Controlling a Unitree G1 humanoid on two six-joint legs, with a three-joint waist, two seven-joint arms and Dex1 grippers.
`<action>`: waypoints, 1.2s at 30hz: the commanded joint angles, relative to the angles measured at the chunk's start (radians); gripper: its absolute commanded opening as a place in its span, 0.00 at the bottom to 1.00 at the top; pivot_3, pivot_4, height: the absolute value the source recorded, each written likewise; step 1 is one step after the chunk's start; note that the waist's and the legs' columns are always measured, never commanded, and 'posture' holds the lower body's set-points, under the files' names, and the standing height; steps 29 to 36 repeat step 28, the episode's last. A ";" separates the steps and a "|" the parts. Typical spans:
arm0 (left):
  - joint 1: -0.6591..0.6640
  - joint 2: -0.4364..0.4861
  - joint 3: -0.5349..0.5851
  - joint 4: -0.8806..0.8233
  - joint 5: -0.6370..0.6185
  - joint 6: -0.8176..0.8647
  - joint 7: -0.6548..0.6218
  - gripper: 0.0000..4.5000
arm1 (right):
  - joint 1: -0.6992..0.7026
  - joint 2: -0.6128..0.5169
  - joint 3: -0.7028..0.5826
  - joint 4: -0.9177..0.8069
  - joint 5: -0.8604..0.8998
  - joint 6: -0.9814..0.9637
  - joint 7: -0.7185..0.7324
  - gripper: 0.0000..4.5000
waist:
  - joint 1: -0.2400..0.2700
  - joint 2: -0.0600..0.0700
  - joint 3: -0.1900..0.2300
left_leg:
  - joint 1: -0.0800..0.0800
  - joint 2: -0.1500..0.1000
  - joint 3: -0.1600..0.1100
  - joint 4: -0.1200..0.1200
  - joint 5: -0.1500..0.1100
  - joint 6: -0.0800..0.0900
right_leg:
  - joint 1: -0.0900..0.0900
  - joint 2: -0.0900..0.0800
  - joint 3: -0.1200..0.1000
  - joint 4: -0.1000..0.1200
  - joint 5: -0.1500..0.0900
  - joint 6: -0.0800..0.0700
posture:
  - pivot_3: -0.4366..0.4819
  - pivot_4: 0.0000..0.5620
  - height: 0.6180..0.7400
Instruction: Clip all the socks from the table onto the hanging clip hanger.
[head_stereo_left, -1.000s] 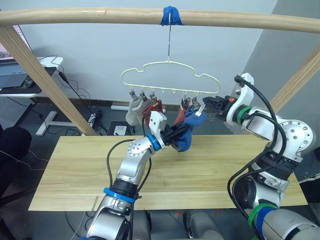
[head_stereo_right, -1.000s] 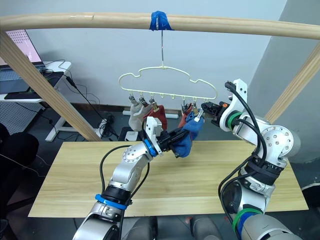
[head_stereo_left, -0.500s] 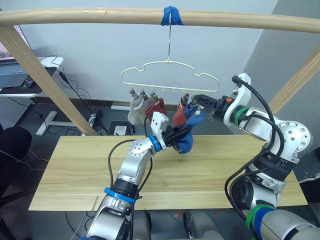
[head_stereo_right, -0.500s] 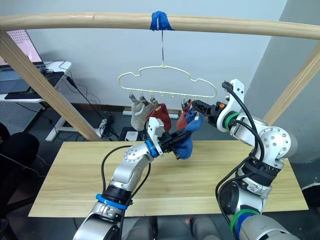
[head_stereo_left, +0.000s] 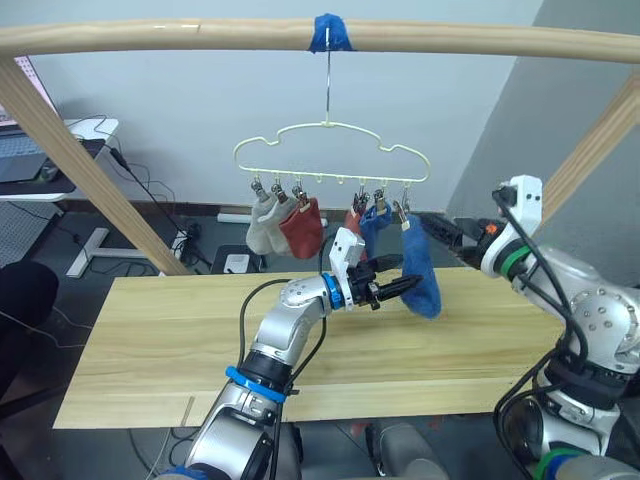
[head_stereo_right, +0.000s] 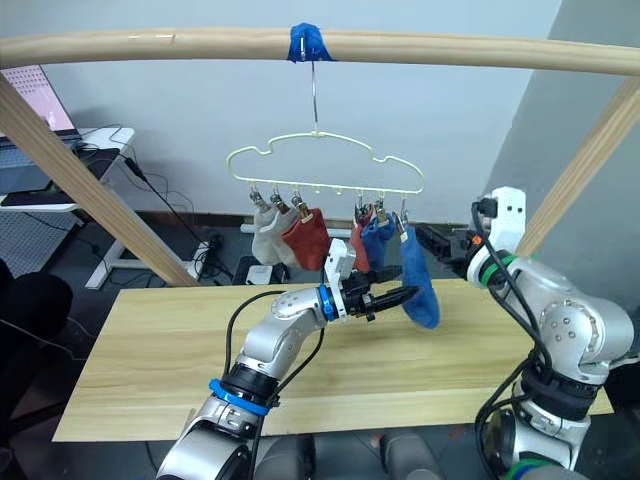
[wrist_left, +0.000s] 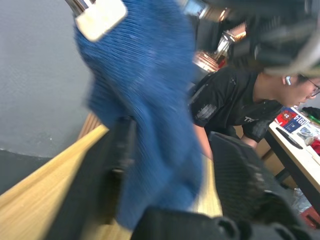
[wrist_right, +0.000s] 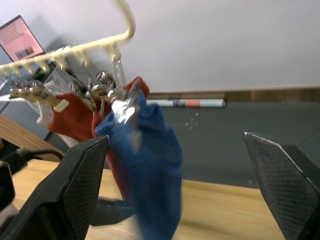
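You have a grey wall behind the work area and a dark floor below it, with a white desk at the far left and loose cables trailing under it. A wooden frame crosses the scene: a round pole along the top and slanted posts at both sides. The table of light wooden planks spans the foreground, and its planks are bare of socks.

From a blue tape wrap on the pole hangs the clip hanger, pale yellow with a wavy outline. Along its lower bar you see six socks clipped: two light grey socks at the left, a rust red sock beside them, a second rust red sock towards the right, then a blue sock and the outermost blue sock, which swings out below the hanger's right end.

Your left gripper sits just beside that outermost sock with its fingers spread, one on each side of the cloth in the left wrist view. Your right gripper is drawn back to the right, fingers wide apart and holding nothing. A person in a black shirt shows in the left wrist view.
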 joint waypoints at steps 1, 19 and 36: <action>0.056 0.082 0.062 0.008 -0.004 -0.008 -0.006 0.94 | 0.161 -0.010 0.083 0.014 -0.093 -0.257 0.066 1.00 | 0.000 0.000 -0.001 | 0.000 0.000 -0.001 0.000 0.000 0.000 | 0.001 0.000 -0.001 0.000 -0.001 0.001 | 0.40 0.23 1.00; 0.574 0.397 0.406 -0.355 0.000 0.096 0.250 1.00 | 0.501 -0.109 0.217 0.312 -0.300 -0.899 0.291 1.00 | 0.068 -0.004 -0.003 | 0.003 0.000 0.000 0.001 0.000 0.000 | 0.005 -0.003 -0.001 -0.001 0.000 0.001 | 0.55 0.22 1.00; 0.607 0.399 0.402 -0.350 0.050 0.096 0.341 1.00 | 0.460 -0.083 0.181 0.474 -0.316 -0.997 0.242 1.00 | 0.092 -0.009 -0.021 | 0.004 0.000 0.001 0.001 0.002 0.002 | 0.005 -0.003 -0.001 -0.002 0.000 0.001 | 0.61 0.16 1.00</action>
